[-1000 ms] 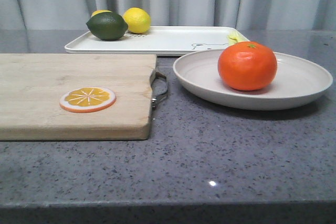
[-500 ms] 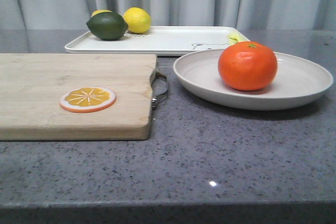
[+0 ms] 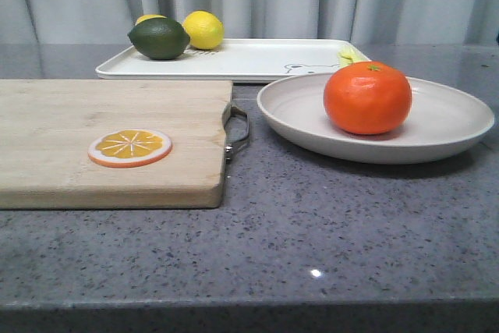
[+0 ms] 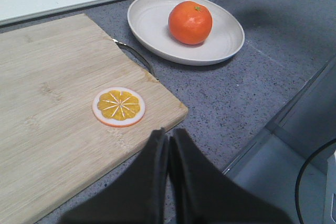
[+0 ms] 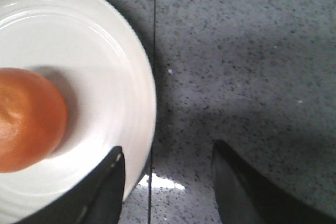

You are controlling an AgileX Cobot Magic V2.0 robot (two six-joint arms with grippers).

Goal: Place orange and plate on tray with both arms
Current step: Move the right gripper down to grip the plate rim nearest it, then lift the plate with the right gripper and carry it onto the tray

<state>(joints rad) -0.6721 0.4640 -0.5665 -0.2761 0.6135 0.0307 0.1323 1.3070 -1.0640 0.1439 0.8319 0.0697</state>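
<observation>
The orange sits inside the off-white plate on the right of the grey counter. Behind them lies the white tray with a bear drawing. Neither gripper shows in the front view. My left gripper is shut with nothing in it, hovering above the near corner of the cutting board, well apart from the orange and plate. My right gripper is open above the plate's rim: one finger is over the plate, the other over the counter. The orange lies beside it, untouched.
A wooden cutting board with a metal handle fills the left side and carries a flat orange slice. A lime and a lemon occupy the tray's far left end. The counter's front edge is close.
</observation>
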